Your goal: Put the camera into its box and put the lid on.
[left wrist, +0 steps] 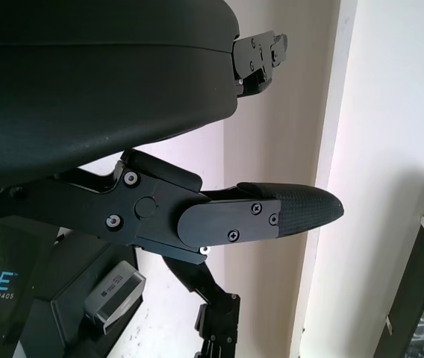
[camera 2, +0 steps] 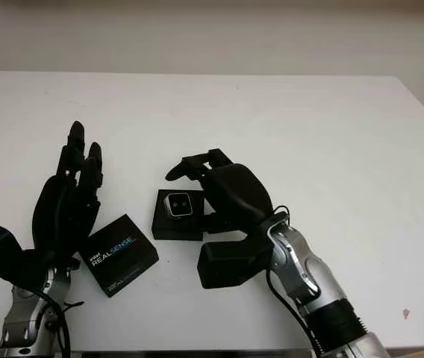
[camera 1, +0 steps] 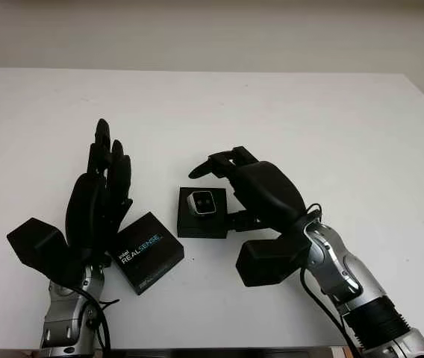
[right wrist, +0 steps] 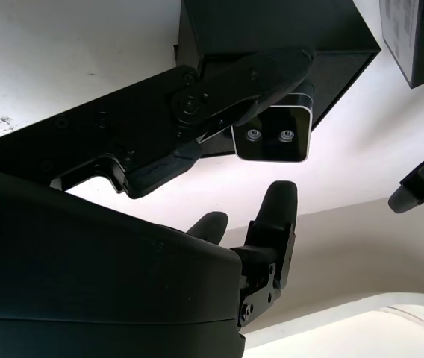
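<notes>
The camera is sitting in its box; the lid is not on yet.

The right hand is curling over the box at table middle, fingers not around the camera. The left hand is open, holding nothing, above the lid at 8 o'clock from the box. Next, I think, a hand must pick up the lid.

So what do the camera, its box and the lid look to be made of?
The camera: likely metal, going by its silvery satin casing around a dark front with two lenses. It stands in the box, which looks like matte black cardboard with plain, sharp-edged walls. The lid: seemingly the same black card, smooth, printed REALSENSE in white and blue. The right hand is at the camera.
</notes>
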### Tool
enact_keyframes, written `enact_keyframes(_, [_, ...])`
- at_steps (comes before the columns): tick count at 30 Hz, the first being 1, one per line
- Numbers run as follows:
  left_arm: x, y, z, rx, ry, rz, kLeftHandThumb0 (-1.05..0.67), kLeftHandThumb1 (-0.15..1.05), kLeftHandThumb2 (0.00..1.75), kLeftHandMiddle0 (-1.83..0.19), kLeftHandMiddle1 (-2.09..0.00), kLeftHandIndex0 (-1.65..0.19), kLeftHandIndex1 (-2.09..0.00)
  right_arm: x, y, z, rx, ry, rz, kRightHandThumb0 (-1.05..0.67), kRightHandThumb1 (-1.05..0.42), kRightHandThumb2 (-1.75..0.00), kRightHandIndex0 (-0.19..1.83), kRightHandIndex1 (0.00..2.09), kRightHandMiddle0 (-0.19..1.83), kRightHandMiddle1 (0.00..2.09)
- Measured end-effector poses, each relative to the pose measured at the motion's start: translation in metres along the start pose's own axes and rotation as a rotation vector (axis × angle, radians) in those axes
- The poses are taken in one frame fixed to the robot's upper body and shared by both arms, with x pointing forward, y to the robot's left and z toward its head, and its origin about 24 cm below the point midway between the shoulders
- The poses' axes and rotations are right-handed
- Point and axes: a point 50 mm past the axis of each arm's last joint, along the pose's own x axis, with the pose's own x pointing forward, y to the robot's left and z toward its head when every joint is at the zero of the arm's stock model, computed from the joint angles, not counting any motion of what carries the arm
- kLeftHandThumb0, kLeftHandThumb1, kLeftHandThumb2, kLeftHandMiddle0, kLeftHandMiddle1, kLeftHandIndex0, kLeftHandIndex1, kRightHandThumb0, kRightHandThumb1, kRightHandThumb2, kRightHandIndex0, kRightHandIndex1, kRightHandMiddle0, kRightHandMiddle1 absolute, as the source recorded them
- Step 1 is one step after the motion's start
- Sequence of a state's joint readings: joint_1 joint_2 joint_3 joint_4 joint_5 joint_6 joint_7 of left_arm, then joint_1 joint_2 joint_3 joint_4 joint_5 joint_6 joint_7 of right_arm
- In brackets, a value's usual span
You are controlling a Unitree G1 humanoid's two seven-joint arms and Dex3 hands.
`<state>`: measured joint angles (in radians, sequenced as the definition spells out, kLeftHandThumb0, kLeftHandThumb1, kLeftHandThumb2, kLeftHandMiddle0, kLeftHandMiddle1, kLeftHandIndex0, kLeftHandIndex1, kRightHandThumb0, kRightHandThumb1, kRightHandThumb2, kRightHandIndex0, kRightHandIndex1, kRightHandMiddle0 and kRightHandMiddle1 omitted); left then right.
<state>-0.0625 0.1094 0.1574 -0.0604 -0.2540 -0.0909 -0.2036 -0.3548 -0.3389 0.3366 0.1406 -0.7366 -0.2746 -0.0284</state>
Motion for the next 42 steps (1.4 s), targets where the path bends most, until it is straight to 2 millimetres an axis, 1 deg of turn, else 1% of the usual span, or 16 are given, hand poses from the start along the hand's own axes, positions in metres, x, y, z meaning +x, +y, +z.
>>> enact_keyframes(7, [0.000, 0.000, 0.000, -0.001, 0.000, 0.000, -0.69, 1.05, 0.43, 0.19, 0.00, 0.19, 0.00, 0.000, 0.004, 0.000, -0.007, -0.002, -0.015, -0.63, -0.91, -0.06, 0.06, 0.95, 0.29, 1.15])
enact_keyframes(11, [0.000, 0.000, 0.000, -0.002, -0.004, 0.000, -0.70, 1.05, 0.42, 0.19, 0.00, 0.19, 0.00, 0.001, 0.005, -0.001, -0.027, -0.001, -0.014, -0.59, -0.93, -0.06, 0.06, 0.97, 0.31, 1.15])
enact_keyframes(19, [0.000, 0.000, 0.000, -0.011, -0.008, -0.001, -0.69, 1.05, 0.44, 0.19, 0.00, 0.19, 0.00, 0.002, 0.008, -0.003, -0.049, 0.003, -0.029, -0.52, -0.94, -0.06, 0.11, 0.96, 0.35, 1.11])
enact_keyframes(27, [0.000, 0.000, 0.000, -0.011, -0.011, -0.007, -0.68, 1.05, 0.44, 0.19, 0.00, 0.19, 0.00, 0.004, 0.010, -0.007, -0.088, -0.006, -0.047, -0.50, -0.95, -0.06, 0.15, 0.96, 0.41, 1.08])
enact_keyframes(28, [0.000, 0.000, 0.000, -0.011, -0.013, -0.007, -0.69, 1.05, 0.43, 0.19, 0.00, 0.19, 0.00, 0.004, 0.011, -0.008, -0.090, -0.007, -0.050, -0.49, -0.95, -0.06, 0.16, 0.96, 0.43, 1.09])
enact_keyframes(30, [0.000, 0.000, 0.000, -0.011, -0.013, -0.006, -0.69, 1.05, 0.44, 0.19, 0.00, 0.19, 0.00, 0.004, 0.012, -0.009, -0.089, -0.013, -0.063, -0.46, -0.94, -0.05, 0.20, 0.99, 0.51, 1.18])
enact_keyframes(32, [0.000, 0.000, 0.000, -0.010, -0.013, -0.006, -0.70, 1.05, 0.43, 0.19, 0.00, 0.19, 0.00, 0.003, 0.014, -0.010, -0.088, -0.023, -0.078, -0.43, -0.94, -0.05, 0.20, 1.05, 0.52, 1.29])
enact_keyframes(35, [0.000, 0.000, 0.000, -0.010, -0.012, -0.006, -0.70, 1.05, 0.43, 0.19, 0.00, 0.19, 0.00, 0.003, 0.014, -0.010, -0.105, -0.048, -0.095, -0.42, -0.94, -0.05, 0.20, 1.12, 0.50, 1.38])
enact_keyframes(42, [-0.001, 0.000, 0.000, -0.008, -0.010, -0.005, -0.72, 1.05, 0.40, 0.19, 0.00, 0.19, 0.00, 0.002, 0.013, -0.009, -0.115, -0.098, -0.121, -0.40, -0.94, -0.05, 0.17, 1.16, 0.46, 1.45])
